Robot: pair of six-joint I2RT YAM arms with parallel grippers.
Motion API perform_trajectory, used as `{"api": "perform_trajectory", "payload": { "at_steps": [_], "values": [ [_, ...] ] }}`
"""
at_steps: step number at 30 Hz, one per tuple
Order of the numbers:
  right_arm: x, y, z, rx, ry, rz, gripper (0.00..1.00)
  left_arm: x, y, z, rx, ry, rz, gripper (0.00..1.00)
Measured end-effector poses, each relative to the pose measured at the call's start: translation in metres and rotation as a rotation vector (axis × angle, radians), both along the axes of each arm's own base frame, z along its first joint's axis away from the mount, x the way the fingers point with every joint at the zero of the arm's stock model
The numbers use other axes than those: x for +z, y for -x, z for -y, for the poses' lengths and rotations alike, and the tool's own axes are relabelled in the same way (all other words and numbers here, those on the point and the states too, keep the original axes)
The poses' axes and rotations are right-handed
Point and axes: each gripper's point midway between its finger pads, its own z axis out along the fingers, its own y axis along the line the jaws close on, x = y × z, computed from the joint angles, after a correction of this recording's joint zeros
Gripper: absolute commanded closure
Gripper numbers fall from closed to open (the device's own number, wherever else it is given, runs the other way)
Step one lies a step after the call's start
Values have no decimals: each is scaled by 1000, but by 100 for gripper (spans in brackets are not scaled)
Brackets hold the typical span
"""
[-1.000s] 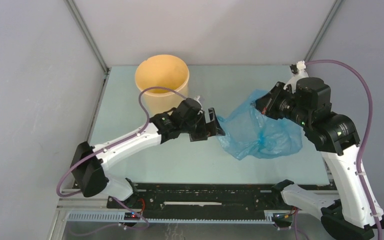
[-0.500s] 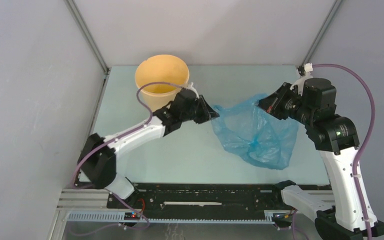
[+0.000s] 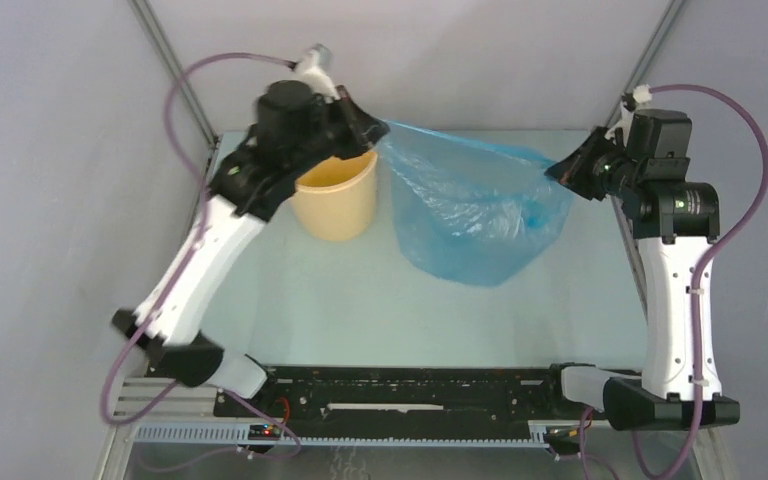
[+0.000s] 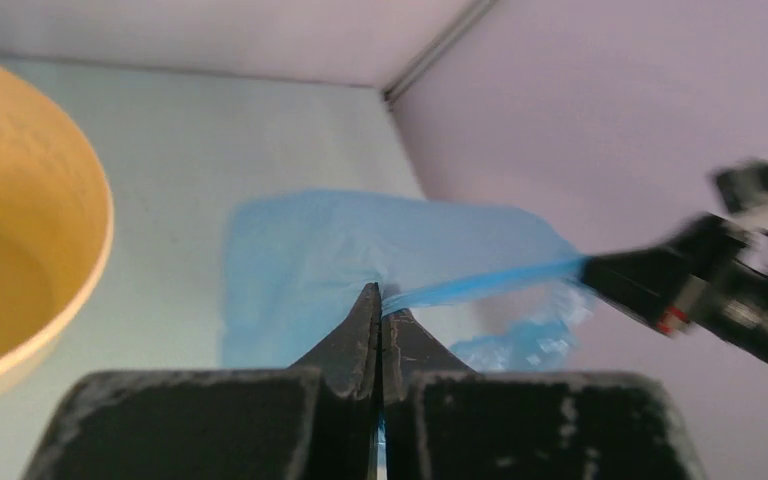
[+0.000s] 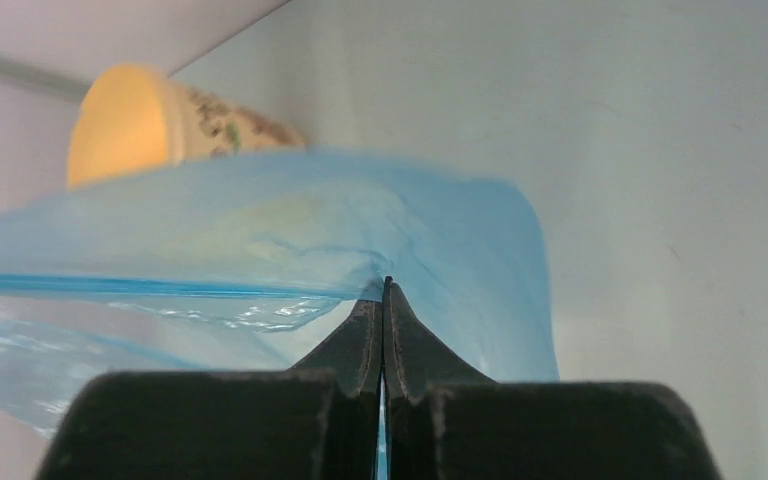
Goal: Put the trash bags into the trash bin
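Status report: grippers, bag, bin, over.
Left gripper shut on bag, right gripper too. Bag stretched between them beside bin, not inside. Left arm overhangs bin mouth.

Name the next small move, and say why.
The left end effector and right end effector each pinch the bag's top edge, stretched in the air beside the bin, not over it. Probably shift both toward the bin until the bag hangs above it.

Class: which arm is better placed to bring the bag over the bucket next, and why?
Probably left: the left gripper pinches the bag beside the bin; the right gripper holds its far corner.
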Motion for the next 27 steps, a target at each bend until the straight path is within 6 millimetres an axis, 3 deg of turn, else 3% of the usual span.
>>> {"api": "perform_trajectory", "payload": {
  "at_steps": [3,5,8,13,15,18,21,24,27],
  "values": [
    [19,16,-25,121,3,62,100,46,47,-24,-44,53,106,100],
    [18,28,-36,182,-2,69,100,42,69,-29,-83,66,109,100],
    [0,50,-41,218,2,46,100,-6,81,-32,-97,56,25,100],
    [-63,76,-34,208,6,-137,100,-126,84,-15,-121,-55,-252,100],
    [-68,78,-33,215,13,-173,100,-146,88,-12,-127,-88,-319,100],
    [-54,78,-34,226,36,-159,94,-136,93,-11,-140,-79,-307,100],
    [-31,78,-33,233,72,-93,89,-102,92,-8,-148,-39,-248,100],
    [-20,84,-31,237,104,-49,74,-62,92,-7,-154,15,-169,100],
    [-25,92,-30,247,127,-73,52,-33,93,-9,-158,53,-115,100]
  ]
}}
